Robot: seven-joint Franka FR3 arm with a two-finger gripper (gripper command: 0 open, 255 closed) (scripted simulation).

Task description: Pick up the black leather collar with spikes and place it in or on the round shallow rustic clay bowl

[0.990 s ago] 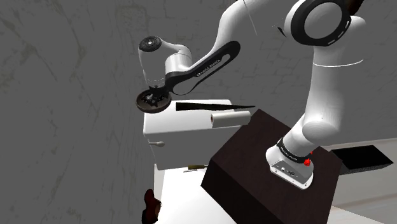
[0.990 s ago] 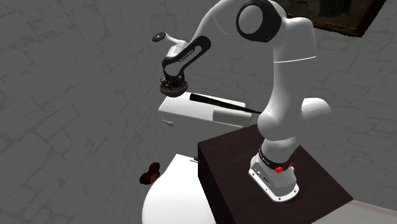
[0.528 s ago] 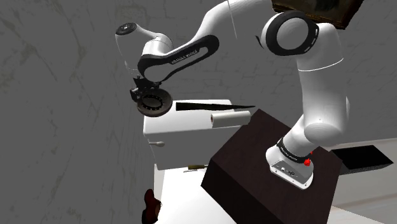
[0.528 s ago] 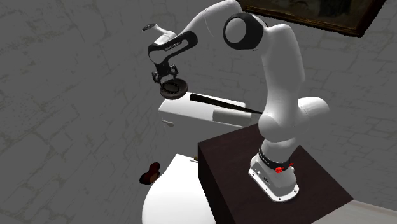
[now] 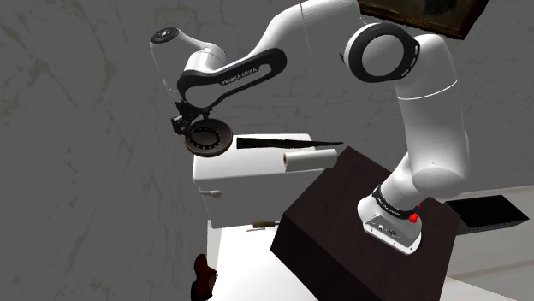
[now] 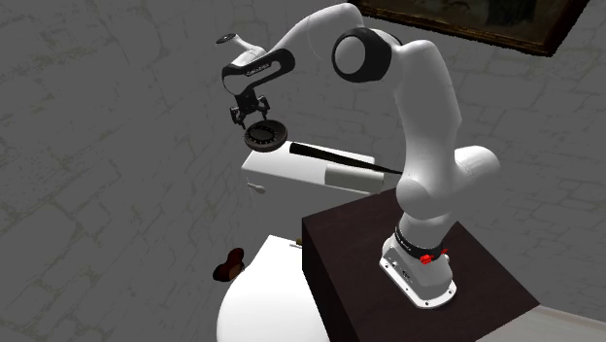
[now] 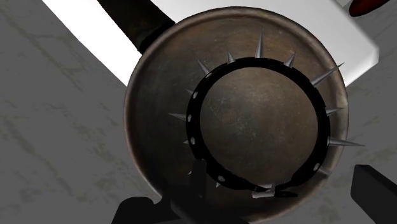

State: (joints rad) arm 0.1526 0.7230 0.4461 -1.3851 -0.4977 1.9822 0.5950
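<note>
The round brown clay bowl (image 7: 159,83) sits on the end of a white toilet tank (image 5: 248,171). Inside it lies the black collar (image 7: 198,130), a ring with silver spikes pointing outward, flat on the bowl's floor. My gripper (image 7: 283,194) hovers just above the bowl's rim, open, its fingers apart and touching nothing. In the shoulder view the gripper (image 5: 183,120) hangs by the upper left edge of the bowl (image 5: 226,142), with the collar (image 5: 208,134) a dark ring in it. In the second exterior view the gripper (image 6: 245,115) is above the bowl (image 6: 265,136).
A white roll (image 5: 310,159) and a long black wedge (image 5: 291,142) lie on the tank beside the bowl. Below are the white toilet seat (image 5: 248,265), a small brown object (image 5: 203,272) and my dark stand (image 5: 342,248). A grey wall is behind.
The gripper has risen out of the bowl and moved up and toward the shoulder view's left. The collar stays in the bowl, let go.
</note>
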